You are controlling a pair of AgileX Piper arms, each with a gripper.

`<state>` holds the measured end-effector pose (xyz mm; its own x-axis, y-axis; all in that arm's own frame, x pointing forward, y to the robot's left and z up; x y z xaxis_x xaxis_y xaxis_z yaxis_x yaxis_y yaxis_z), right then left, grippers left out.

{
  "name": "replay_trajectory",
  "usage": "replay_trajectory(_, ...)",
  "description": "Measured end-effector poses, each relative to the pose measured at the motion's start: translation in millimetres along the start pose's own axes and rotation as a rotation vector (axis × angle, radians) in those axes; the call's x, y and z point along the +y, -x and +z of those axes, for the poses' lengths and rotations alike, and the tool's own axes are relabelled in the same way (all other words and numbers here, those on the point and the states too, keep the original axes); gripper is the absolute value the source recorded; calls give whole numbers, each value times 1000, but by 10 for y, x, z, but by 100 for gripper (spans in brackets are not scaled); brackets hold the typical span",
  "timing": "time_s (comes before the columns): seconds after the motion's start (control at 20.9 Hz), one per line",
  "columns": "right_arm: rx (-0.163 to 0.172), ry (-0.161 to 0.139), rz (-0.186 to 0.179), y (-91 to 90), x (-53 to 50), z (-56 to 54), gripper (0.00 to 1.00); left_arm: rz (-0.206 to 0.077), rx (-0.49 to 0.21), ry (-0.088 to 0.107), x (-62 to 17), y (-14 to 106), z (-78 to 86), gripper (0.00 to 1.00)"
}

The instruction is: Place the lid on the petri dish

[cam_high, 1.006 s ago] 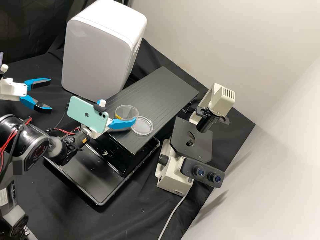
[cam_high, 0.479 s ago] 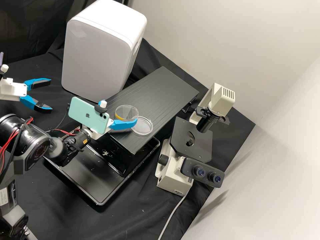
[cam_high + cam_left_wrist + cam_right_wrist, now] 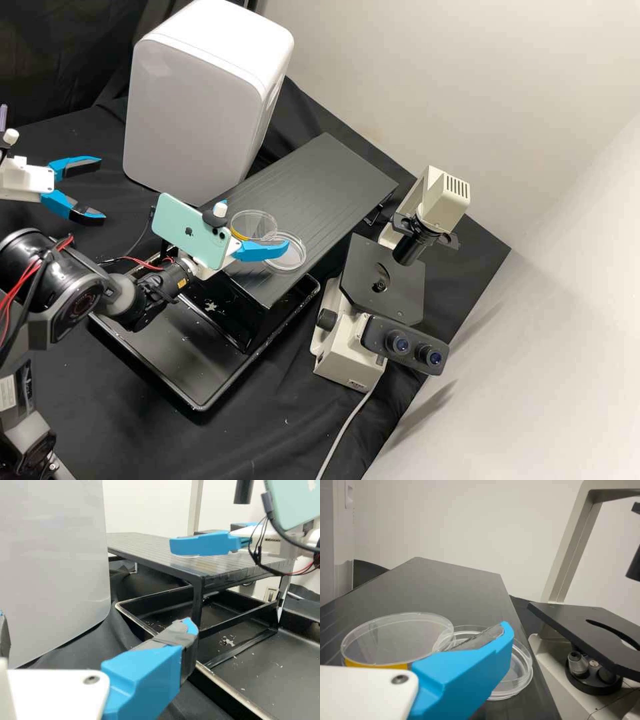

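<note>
Blue finger (image 3: pixel 470 662) hung right over the clear lid (image 3: pixel 520 670), lying just beside the yellow-bottomed petri dish (image 3: pixel 390 642) on the black platform (image 3: pixel 450 585).

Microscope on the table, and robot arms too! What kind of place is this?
Most likely a science laboratory. A microscope stands on the black bench, and a clear petri dish sits on a black shelf with its lid beside it.
</note>
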<state>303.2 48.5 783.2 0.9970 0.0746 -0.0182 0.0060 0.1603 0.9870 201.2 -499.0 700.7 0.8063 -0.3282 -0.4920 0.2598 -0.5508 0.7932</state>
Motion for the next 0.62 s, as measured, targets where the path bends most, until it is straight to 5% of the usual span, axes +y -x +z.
replay_trajectory(0.19, -15, 2, -13, -13, -41, 46, 100, 0, 0, 0, 0, 0, 0, 100)
replay_trajectory(0.24, -18, 2, -12, -19, -40, 55, 0, 0, 0, 0, 0, 0, 0, 100)
replay_trajectory(0.62, -17, 4, -18, -39, -61, 64, 0, 0, 0, 0, 0, 0, 0, 100)
